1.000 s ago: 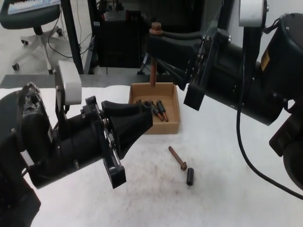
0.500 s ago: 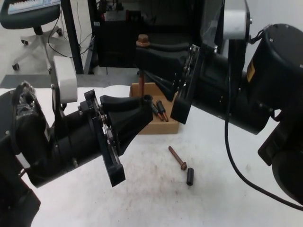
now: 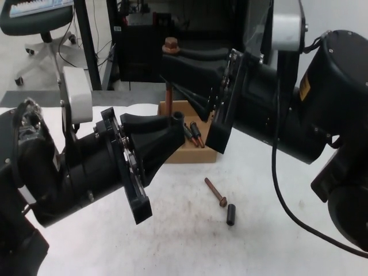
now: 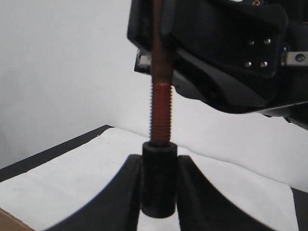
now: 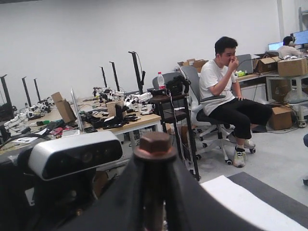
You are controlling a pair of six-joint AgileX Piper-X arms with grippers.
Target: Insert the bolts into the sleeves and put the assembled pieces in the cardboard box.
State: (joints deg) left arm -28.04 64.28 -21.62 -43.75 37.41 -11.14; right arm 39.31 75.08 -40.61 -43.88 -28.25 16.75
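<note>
A: How do the grippers stand?

B: The left gripper is clamped on a black sleeve, upright with its mouth up. The right gripper is closed on a bolt just under its head, with the shank hanging down.

A: Do the two meet?

B: In the left wrist view the threaded tip sits right at the sleeve's mouth, about in line with it. I cannot tell whether it has entered.

A: So the step is the insertion. How should it go?

B: I'd lower the bolt slowly, straight along the sleeve's axis, with the left arm steady. With any tilt the threads could catch on the rim and lever the sleeve out of the fingers.

A: And farther out?

B: The cardboard box sits on the bench beyond the grippers, with finished pieces inside. A loose bolt and a loose sleeve lie near each other on the bench. That pair is likely the next job.
</note>
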